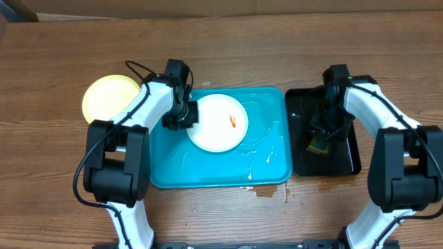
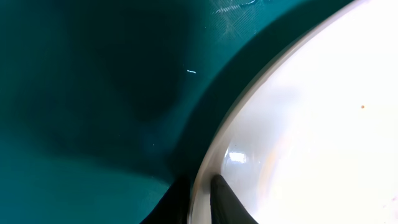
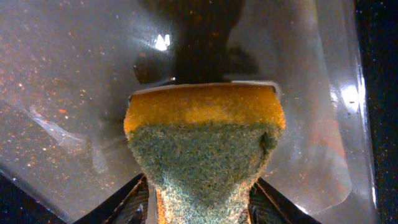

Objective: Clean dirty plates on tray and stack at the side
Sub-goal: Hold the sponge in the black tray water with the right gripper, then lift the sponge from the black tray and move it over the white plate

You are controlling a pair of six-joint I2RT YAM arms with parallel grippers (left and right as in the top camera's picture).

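Gripping the left rim of the white plate (image 1: 216, 130), the left hand (image 1: 181, 116) is nearly closed. In the left wrist view its two dark fingers (image 2: 227, 202) stand one on each side of the plate's edge, with the rim pinched between them.

The plate lies inside the turquoise tray (image 1: 266, 149), towards its rear left part. A small orange smear (image 1: 233, 121) sits right of the plate's centre. Streaks and small pools of water shine on the tray floor to the right of and in front of the plate. The tray rests on the wooden bench (image 1: 228, 41).

A yellow plate (image 1: 104, 100) lies flat on the bench just left of the tray, outside it, beside the left arm.

To the right of the tray, almost touching it, is a narrower black tray (image 1: 346, 155). The right hand (image 1: 323, 135) is over this tray, about half open, with a sponge (image 3: 205, 143) clamped between its fingers (image 3: 134, 202). The sponge shows a yellow layer at its far end and a green scouring face towards the camera. It narrows where the fingers press in on it from both sides. Whether the sponge touches the black tray cannot be told.
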